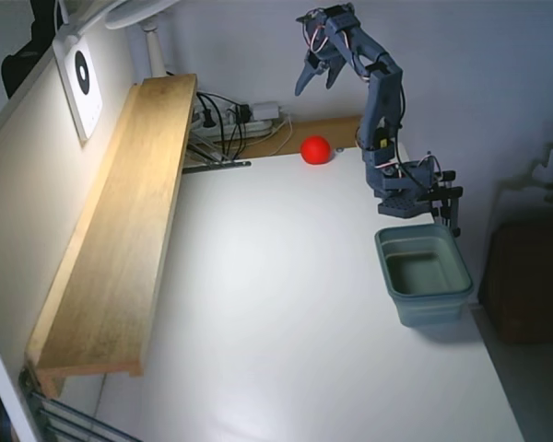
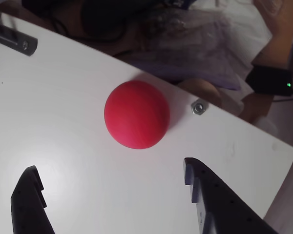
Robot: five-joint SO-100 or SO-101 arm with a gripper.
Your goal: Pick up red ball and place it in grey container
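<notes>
Fixed view: red ball (image 1: 315,149) sits on the white table (image 1: 276,322) near its far edge, just in front of a wood strip along the wall and right of a power strip w/ tangled cables (image 1: 235,120). Nothing touches it. Gripper (image 1: 315,81) hangs in the air above the ball, a bit to the left in this view, fingers spread apart & empty, tips pointing down. Arm bends up from its grey base (image 1: 410,189) at the table's right side.

Grey container (image 1: 424,273) stands upright on the table right in front of the base, near the right edge, well apart from the ball. Inside looks empty. Long wooden shelf (image 1: 120,230) runs along the left side.

Wrist view: ball (image 2: 136,114) lies centred ahead of the gap between the two dark fingers (image 2: 215,204), w/ clear table between it and both tips, no contact. Small metal nut (image 2: 198,107) lies on the table just right of the ball, close to the table edge. Metal bracket w/ screws (image 2: 12,39) at top left.
</notes>
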